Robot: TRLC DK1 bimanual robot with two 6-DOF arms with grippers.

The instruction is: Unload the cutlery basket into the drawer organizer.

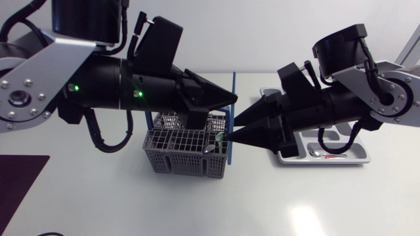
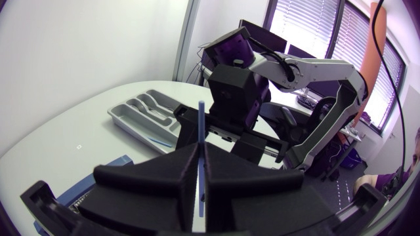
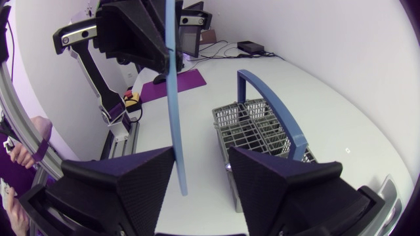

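From above, your grey lattice cutlery basket [image 1: 177, 149] holds a few pieces. The grey drawer organizer [image 1: 357, 159] shows one spoon [image 1: 315, 153], so most is empty.

Left wrist: your left gripper [image 2: 200, 160] clamps a thin blue strip [image 2: 199, 121].

Right wrist: your right gripper [image 3: 202, 157] stands open around it, beside the basket.

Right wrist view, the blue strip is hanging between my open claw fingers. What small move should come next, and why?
Probably close the right claw on the blue strip. It hangs between that claw's open fingers while the left claw is shut on it higher up, which looks like a handover; the left should release afterwards.
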